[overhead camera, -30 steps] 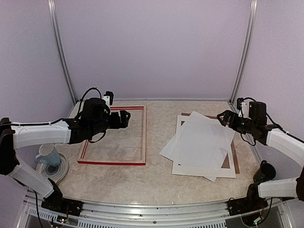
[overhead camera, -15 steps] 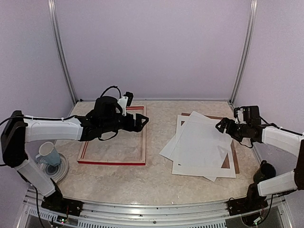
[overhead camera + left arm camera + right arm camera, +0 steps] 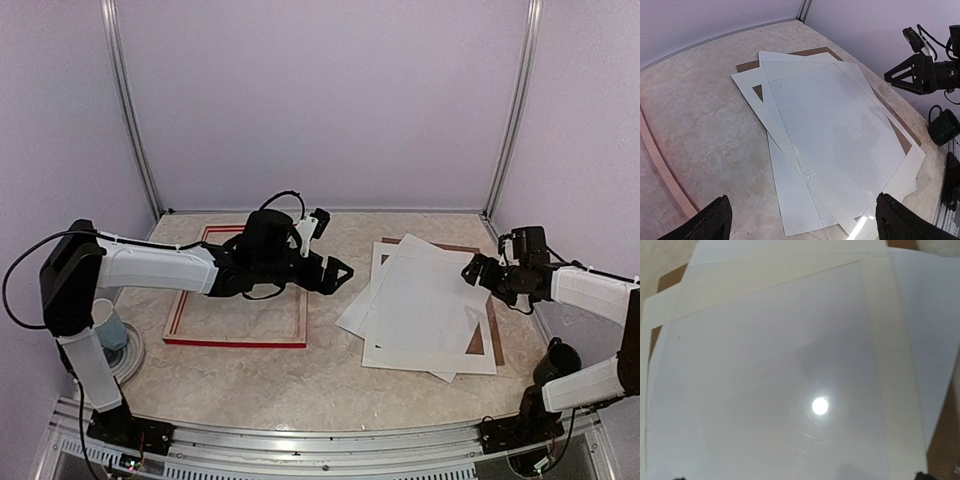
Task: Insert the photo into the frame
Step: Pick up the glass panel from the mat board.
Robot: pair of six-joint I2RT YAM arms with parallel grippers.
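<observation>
We note a lab cell: plain lilac walls [image 3: 320, 100], aluminium posts [image 3: 130, 110] at the far corners of the tabletop [image 3: 330, 365], metal rail [image 3: 330, 432] along its near edge.

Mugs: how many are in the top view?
2. A pale mug stands at the near left, and a dark mug stands at the near right edge. Others may be hidden.

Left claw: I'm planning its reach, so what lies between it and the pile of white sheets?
Only bare marbled tabletop. The top view shows the open left claw just short of the pile.
</observation>
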